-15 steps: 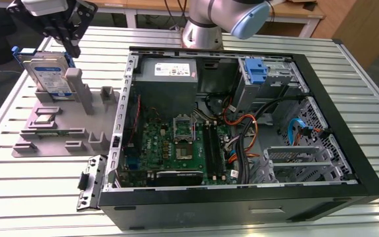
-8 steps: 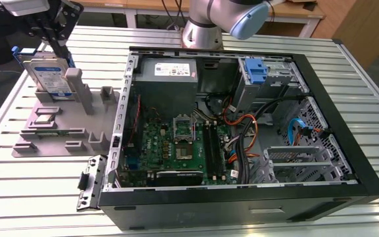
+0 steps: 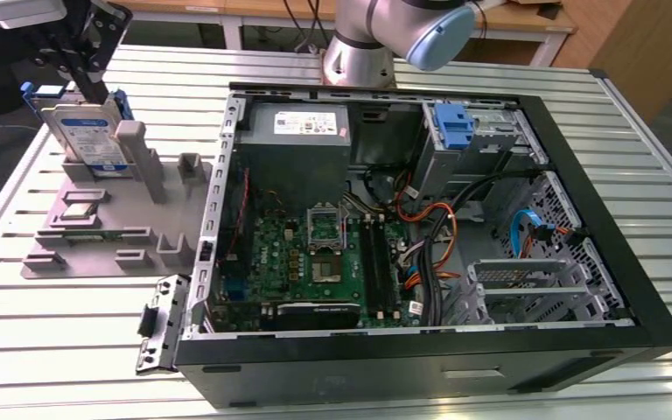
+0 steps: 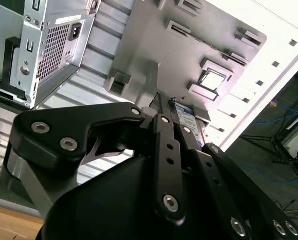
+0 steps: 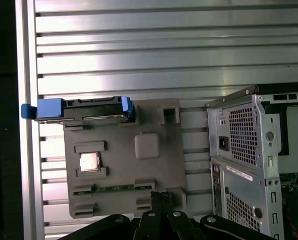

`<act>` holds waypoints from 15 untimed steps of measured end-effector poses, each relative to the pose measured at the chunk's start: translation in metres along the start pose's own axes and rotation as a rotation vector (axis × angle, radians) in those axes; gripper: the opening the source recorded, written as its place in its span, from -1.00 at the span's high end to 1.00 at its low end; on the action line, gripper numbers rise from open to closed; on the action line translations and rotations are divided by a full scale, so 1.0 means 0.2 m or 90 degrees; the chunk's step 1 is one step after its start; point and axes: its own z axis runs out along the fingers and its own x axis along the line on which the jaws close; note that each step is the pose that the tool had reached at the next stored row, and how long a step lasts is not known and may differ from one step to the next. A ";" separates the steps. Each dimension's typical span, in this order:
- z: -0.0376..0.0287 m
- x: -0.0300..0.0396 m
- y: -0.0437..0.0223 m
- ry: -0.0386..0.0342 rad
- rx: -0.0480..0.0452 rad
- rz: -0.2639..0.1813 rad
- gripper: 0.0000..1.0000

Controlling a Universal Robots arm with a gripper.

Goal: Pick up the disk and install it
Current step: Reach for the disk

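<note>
The disk [image 3: 87, 138] stands on edge in a slot at the far end of a grey parts holder [image 3: 137, 223]; it is silver with a white-and-blue label and a blue frame. In the first wrist view the disk [image 5: 83, 110] is seen edge-on. In the exterior view my gripper [image 3: 94, 91] hangs over the disk's top, with the narrow black fingers drawn together and nothing between them. In the first wrist view the gripper [image 5: 161, 196] lies over the holder's opposite edge, apart from the disk. In the second wrist view the gripper [image 4: 164, 100] stands in front of the disk's label [image 4: 187, 117].
An open computer case [image 3: 616, 262] lies on the slatted metal table [image 3: 56, 350], at the exterior view's right of the holder. Inside are a grey power-supply box [image 3: 298, 127], a green mainboard [image 3: 312, 262] and a blue latch on a grey cage [image 3: 458, 127]. A processor chip [image 5: 90, 162] lies in the holder.
</note>
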 end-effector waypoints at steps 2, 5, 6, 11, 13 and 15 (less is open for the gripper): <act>0.001 0.000 0.000 0.0000 0.0000 0.000 0.79; 0.002 0.002 0.000 -0.0001 0.0011 0.000 0.79; 0.003 0.003 0.000 -0.0001 0.0016 0.000 0.79; 0.004 0.003 0.000 -0.0001 0.0017 0.000 0.79; 0.006 0.003 0.000 -0.0002 0.0016 0.000 0.79; 0.008 0.003 0.000 -0.0001 0.0016 0.000 0.79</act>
